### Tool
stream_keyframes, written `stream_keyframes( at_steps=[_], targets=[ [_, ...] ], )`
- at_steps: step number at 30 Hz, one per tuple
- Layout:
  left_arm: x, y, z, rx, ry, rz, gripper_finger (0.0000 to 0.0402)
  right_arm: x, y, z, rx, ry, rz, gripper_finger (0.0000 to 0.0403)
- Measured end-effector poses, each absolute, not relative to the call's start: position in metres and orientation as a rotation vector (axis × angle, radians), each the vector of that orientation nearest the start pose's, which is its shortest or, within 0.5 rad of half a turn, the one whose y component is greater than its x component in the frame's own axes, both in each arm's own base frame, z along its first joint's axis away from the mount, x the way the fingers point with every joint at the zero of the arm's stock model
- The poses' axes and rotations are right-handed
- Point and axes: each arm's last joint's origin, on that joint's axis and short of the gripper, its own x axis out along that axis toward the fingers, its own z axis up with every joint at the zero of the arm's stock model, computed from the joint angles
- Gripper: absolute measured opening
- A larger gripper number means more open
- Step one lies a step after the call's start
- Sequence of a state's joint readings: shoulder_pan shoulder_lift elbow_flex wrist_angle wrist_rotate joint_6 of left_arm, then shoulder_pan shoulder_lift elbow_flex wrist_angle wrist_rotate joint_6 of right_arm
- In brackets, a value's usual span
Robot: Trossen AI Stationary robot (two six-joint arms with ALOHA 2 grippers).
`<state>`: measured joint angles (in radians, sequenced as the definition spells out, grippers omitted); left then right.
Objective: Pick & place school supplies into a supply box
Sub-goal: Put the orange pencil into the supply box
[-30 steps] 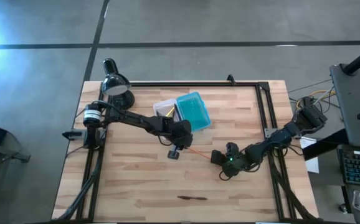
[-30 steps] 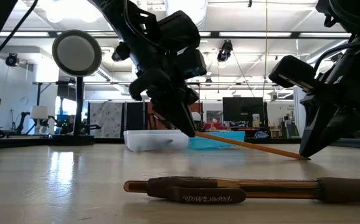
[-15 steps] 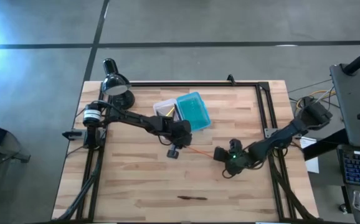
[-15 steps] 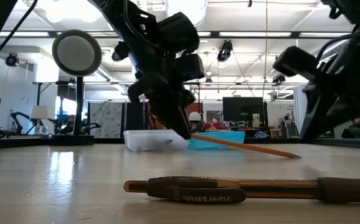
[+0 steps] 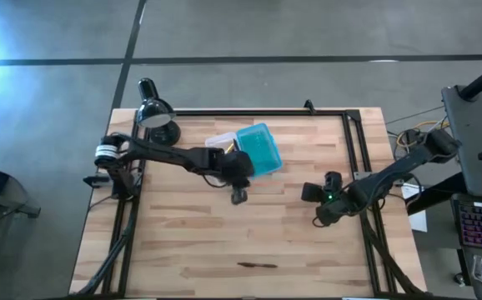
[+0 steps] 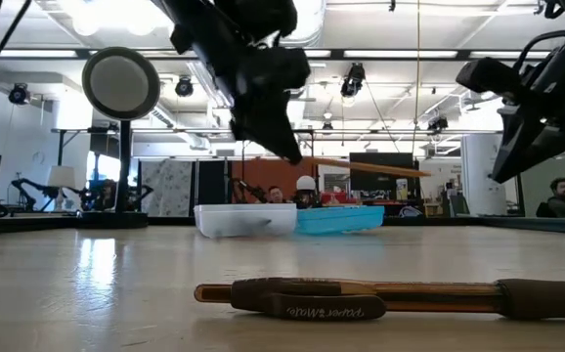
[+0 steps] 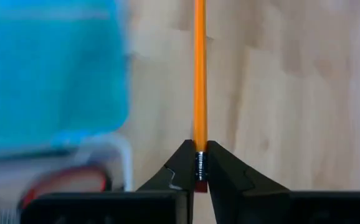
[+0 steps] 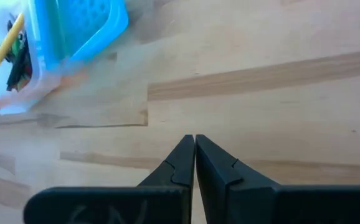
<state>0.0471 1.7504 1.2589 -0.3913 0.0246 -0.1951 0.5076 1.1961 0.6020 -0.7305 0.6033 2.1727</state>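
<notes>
My left gripper [image 5: 238,185] hovers just near of the supply box [image 5: 253,150], shut on an orange pencil [image 7: 199,74]. In the low view the pencil [image 6: 366,167] hangs level in the air above the box [image 6: 287,219]. The box's clear tray [image 8: 9,68] holds a yellow pen [image 8: 9,34] and dark items; the red scissors handle [image 7: 61,183] shows beside the teal lid [image 7: 49,68]. A dark brown pen [image 5: 258,265] lies flat near the table's near edge. My right gripper [image 8: 195,148] is shut and touches nothing, right of centre [image 5: 318,193]. My left gripper pinches the pencil by its metal ferrule end [image 7: 199,163] between its two fingertips. The pencil runs straight on from the fingers, along them, not across. It is lifted clear of the table and sits about level, its free end [image 6: 421,173] pointing toward the table's right.
A black desk lamp [image 5: 155,114] stands at the far left corner. A black frame rail [image 5: 360,150] runs along the table's right side. Bare wood lies between the two grippers and along the near half around the brown pen [image 6: 390,296].
My left gripper has risen and moved a little toward the box, lifting the orange pencil; its free end, which rested on the table, is now in the air and the pencil is level. My right gripper has drawn back toward the table's right edge and up.
</notes>
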Motion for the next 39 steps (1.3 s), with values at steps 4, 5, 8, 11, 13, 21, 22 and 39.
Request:
stream_keyframes(
  at_steps=[4, 5, 8, 11, 13, 21, 22, 39],
  targets=[
    [0.358, 0.018, 0.226, -0.58, 0.828, 0.411, 0.0012, 0.166, 0.073, 0.172, 1.234, 0.463, -1.088, 0.0009],
    [0.354, 0.016, 0.226, -0.646, 0.802, 0.473, 0.0012, 0.166, 0.073, 0.171, 1.226, 0.459, -1.09, 0.0009],
    [0.339, 0.006, 0.222, -0.805, 0.725, 0.635, 0.0012, 0.165, 0.072, 0.169, 1.204, 0.466, -1.088, 0.0009],
    [0.323, -0.003, 0.216, -0.94, 0.617, 0.795, 0.0012, 0.163, 0.071, 0.166, 1.182, 0.475, -1.092, 0.0009],
    [0.312, -0.007, 0.212, -1.017, 0.53, 0.883, 0.0012, 0.162, 0.071, 0.164, 1.179, 0.476, -1.094, 0.0009],
    [0.294, -0.01, 0.2, -1.178, 0.362, 1.025, 0.0012, 0.16, 0.069, 0.161, 1.115, 0.515, -1.078, 0.0009],
    [0.294, -0.01, 0.2, -1.182, 0.36, 1.024, 0.0012, 0.159, 0.069, 0.16, 1.111, 0.518, -1.078, 0.0009],
    [0.307, -0.004, 0.171, -1.203, 0.415, 1.087, 0.0026, 0.157, 0.069, 0.157, 1.113, 0.536, -1.081, 0.0009]
  ],
)
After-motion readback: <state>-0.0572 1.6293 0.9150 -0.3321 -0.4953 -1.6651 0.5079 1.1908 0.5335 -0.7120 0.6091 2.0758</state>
